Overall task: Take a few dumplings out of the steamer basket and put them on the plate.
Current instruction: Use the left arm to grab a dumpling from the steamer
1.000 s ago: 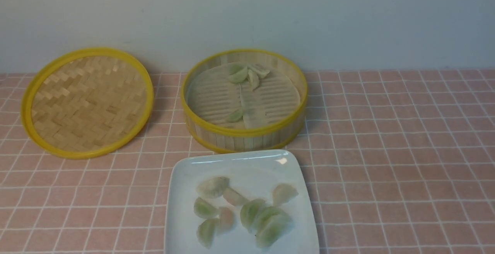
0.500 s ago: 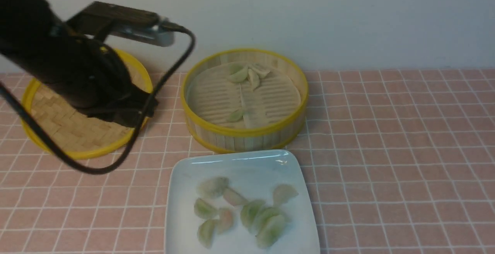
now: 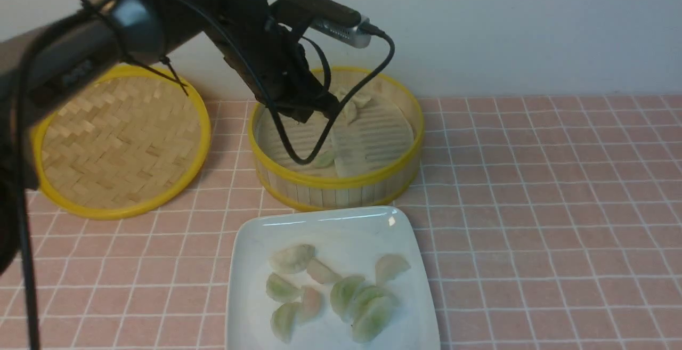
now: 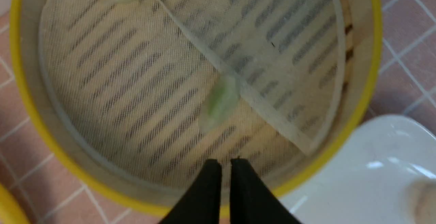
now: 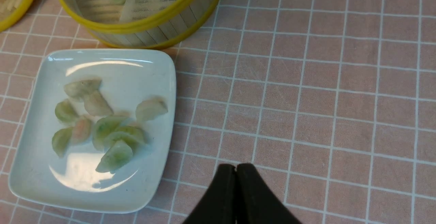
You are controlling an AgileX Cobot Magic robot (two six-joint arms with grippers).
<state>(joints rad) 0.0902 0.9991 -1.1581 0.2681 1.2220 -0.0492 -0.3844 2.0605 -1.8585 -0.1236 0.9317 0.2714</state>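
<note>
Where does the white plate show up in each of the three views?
Front view: the plate at bottom centre, nearer the camera than the steamer basket.
Left wrist view: only one corner of the plate, just outside the steamer basket's rim.
Right wrist view: the whole plate, beside the steamer basket.
Shared landmark: the steamer basket's yellow rim.

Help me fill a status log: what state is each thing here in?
steamer basket: uncovered, few dumplings inside
lid: off, beside basket
plate: holding several dumplings
left end effector: slightly open, empty, over basket
right end effector: shut, empty, over tablecloth
</note>
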